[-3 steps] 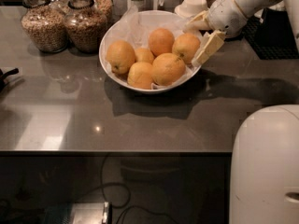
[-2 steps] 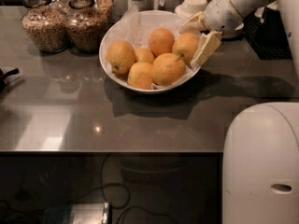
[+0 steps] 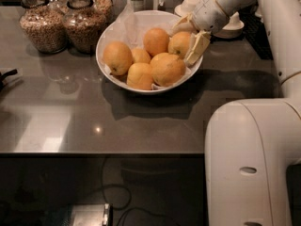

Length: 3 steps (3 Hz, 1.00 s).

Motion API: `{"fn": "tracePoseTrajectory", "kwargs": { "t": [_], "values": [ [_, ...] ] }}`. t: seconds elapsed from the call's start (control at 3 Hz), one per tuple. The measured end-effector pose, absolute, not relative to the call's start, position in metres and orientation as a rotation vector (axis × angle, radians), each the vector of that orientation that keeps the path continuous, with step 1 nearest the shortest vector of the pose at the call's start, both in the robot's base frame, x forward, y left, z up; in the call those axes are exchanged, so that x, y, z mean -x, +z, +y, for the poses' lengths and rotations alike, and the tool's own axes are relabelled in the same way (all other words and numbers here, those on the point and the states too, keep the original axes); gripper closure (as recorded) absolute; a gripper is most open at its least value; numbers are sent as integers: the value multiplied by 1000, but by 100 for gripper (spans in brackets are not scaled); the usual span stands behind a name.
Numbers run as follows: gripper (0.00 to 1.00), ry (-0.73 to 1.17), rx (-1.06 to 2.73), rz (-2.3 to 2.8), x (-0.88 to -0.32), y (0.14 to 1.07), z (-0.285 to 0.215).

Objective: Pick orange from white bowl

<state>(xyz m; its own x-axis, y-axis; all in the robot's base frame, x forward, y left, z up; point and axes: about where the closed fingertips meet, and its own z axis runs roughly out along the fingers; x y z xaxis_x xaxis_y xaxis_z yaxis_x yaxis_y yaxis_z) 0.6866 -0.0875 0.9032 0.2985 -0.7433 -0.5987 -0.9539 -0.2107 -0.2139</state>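
The white bowl [image 3: 109,37], wide and lined with crinkled white paper, stands at the back middle of the dark counter and holds several oranges. My gripper [image 3: 184,46] reaches in over the bowl's right rim from the upper right. It is open. One pale finger [image 3: 180,25] lies behind the rightmost orange [image 3: 177,42] and the other finger [image 3: 197,47] lies on its right side, so the orange sits between them. A larger orange [image 3: 166,68] lies just in front of it.
Two glass jars of grain [image 3: 43,26] [image 3: 84,23] stand left of the bowl. White upturned cups on saucers [image 3: 190,4] sit behind the gripper. My white arm [image 3: 254,164] fills the front right. The counter's front edge [image 3: 94,152] runs across the middle. A dark object [image 3: 5,75] is at the far left.
The gripper has moved a little left and further into the bowl, closing around the rightmost orange. My white arm now takes up more of the front right.
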Motion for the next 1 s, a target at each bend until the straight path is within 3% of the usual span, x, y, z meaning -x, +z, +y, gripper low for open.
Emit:
{"fn": "tracePoseTrajectory", "kwargs": {
  "t": [0.67, 1.0],
  "values": [
    [87, 502, 2024, 1506, -687, 903, -87],
    [100, 449, 2003, 1461, -688, 918, -95]
  ]
}}
